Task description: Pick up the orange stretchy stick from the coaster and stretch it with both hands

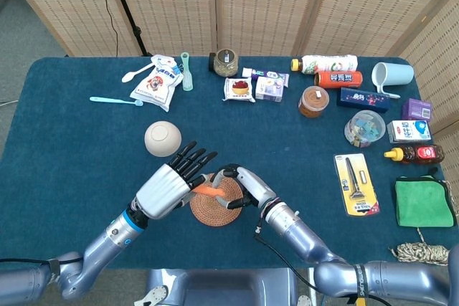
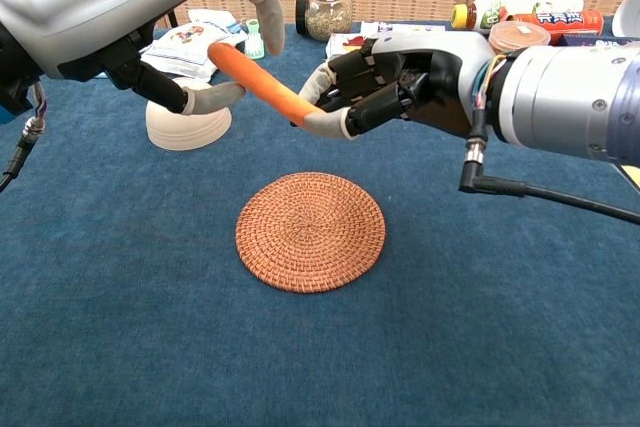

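1. The orange stretchy rubber stick (image 2: 262,85) hangs in the air above the round woven rattan coaster (image 2: 311,231). Its long axis slopes from upper left down to my right hand (image 2: 385,87).
2. My right hand grips the stick's lower right end, fingers curled around it.
3. My left hand (image 2: 150,9) is at the free upper end, thumb below and a finger above, spread and not yet closed on it. I judge that closing there comes next.

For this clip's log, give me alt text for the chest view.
Right hand holds an orange stick in the air above a round woven coaster, while the left hand reaches around its free end. Blue table, clutter behind.
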